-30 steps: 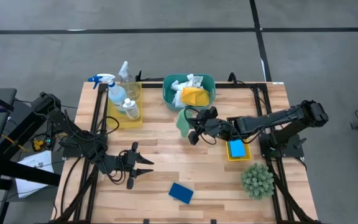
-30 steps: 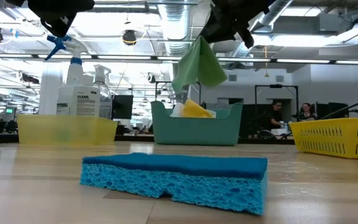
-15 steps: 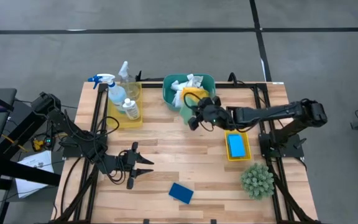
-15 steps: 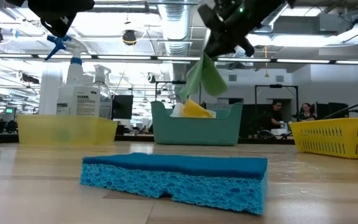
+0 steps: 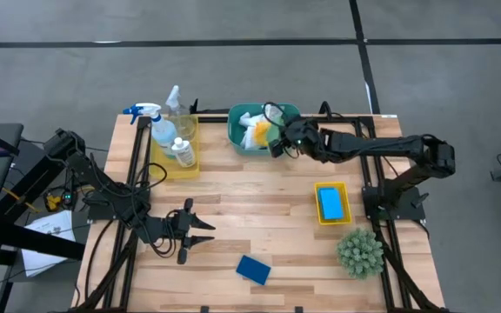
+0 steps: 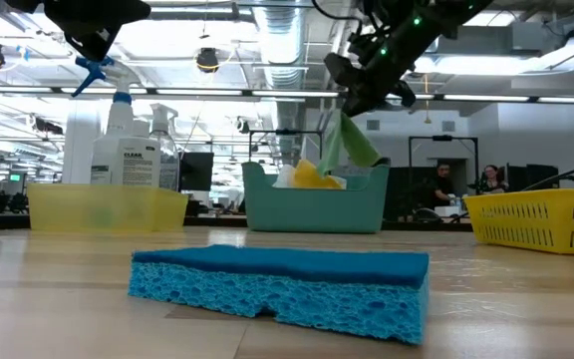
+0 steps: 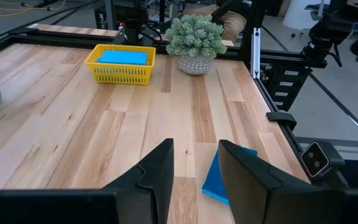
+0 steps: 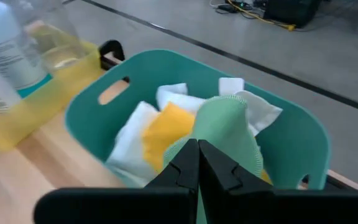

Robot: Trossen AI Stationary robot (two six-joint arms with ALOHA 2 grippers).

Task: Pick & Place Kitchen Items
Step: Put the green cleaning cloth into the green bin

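My right end effector (image 6: 355, 98) is pinching the green cloth (image 6: 347, 146), which hangs straight down over the teal basin (image 5: 237, 133), its tail among the cloths inside. Left end effector (image 5: 205, 233) waits part-spread, far from the basin.

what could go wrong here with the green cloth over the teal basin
Two risks. The right gripper holds the green cloth by one edge above the teal basin, near its right rim; released there, the cloth may drape over the rim rather than land inside. The basin already holds a yellow cloth and white cloths, so the green one could sit high on the pile and slide off.
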